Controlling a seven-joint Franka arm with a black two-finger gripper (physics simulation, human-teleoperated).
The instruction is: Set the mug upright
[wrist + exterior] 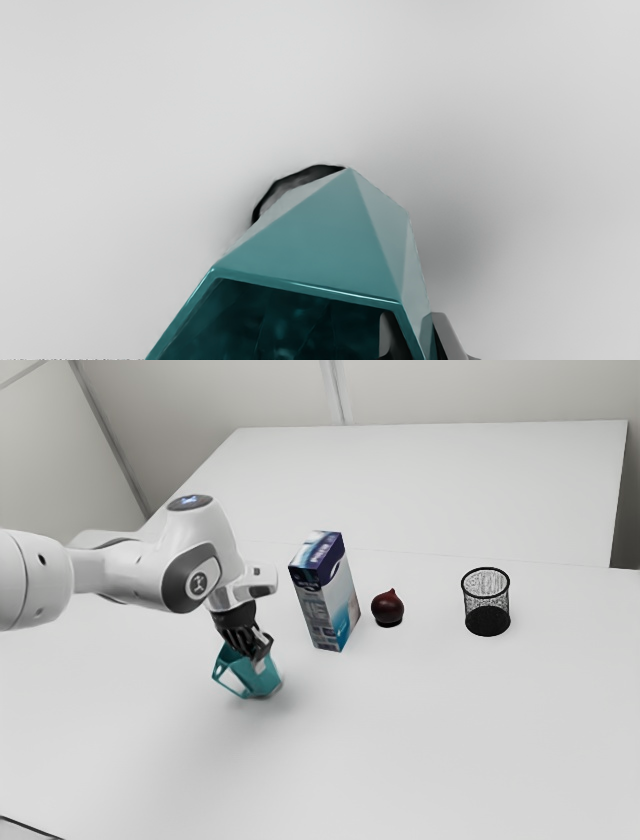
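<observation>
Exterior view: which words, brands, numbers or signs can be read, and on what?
No text reads clearly.
Carton: lettering on its dark top band and its side, too small to read.
Arm: a pale emblem on each of two dark patches, too small to make out.

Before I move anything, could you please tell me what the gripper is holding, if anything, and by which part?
The gripper holds the teal mug by its wall at the rim, one finger inside the opening and one outside.
</observation>
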